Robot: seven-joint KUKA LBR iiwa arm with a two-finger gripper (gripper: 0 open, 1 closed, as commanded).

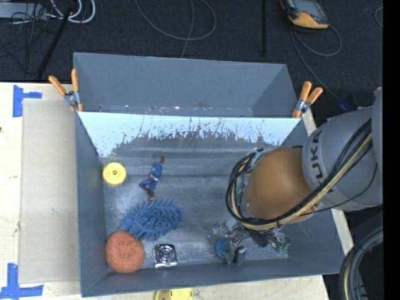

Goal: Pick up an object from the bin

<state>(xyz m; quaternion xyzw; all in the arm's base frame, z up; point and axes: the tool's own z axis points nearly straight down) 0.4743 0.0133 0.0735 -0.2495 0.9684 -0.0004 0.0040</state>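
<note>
While arm's orange wrist cover point(275, 180) hangs over bin point(187, 99) right half, gripper point(240, 247) sits low nr front wall, just beside small blue obj point(222, 248); obj roundish, long axis unclear. Gripper open/closed: can't tell.

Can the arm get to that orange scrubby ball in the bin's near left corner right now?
Probably yes: the orange ball lies uncovered, and the floor between it and the gripper is mostly open, though corner walls of the bin crowd it.
</note>
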